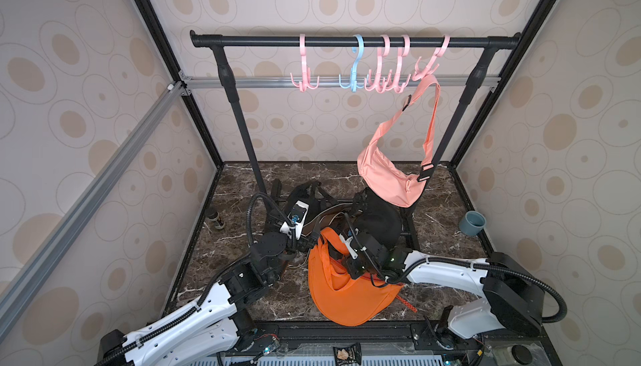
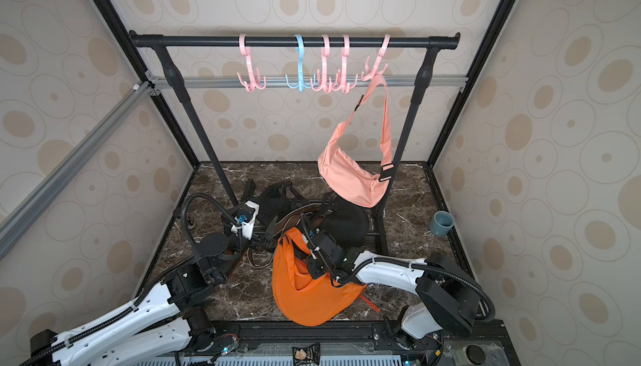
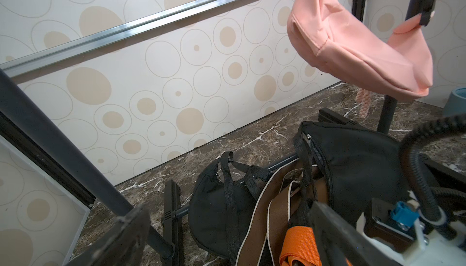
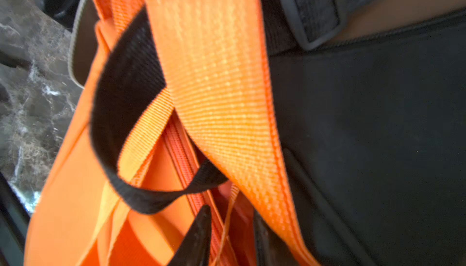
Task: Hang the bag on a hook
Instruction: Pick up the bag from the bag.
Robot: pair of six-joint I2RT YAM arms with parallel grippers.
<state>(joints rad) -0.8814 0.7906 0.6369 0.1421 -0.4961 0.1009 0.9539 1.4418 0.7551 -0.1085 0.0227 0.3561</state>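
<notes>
Right wrist view: orange strap (image 4: 219,88) fills the lens. Flat woven webbing, limp, twisted over itself. The orange bag (image 1: 343,295) lies slumped on the marble tabletop (image 1: 242,187) at the front, its far edge against a black bag (image 1: 378,218).

Handling (judgement): light, soft fabric with no stiffness; the body will likely sag and swing once lifted. Webbing looks grippy, not slick. Take the strap rather than the body, mid-loop, so an open loop is left to drop over a hook.

Right pincer (image 4: 232,237): down on the bag's upper side, jaws narrowed, zipper (image 4: 181,156) and strap edge between the tips. Actual pinch on webbing: cannot tell.

Left pincer (image 3: 227,237): jaws wide, empty, just beside the strap.

Free hooks (image 1: 304,81) hang on the rail (image 1: 347,41), well above. A pink bag (image 1: 388,177) occupies the rightmost.
</notes>
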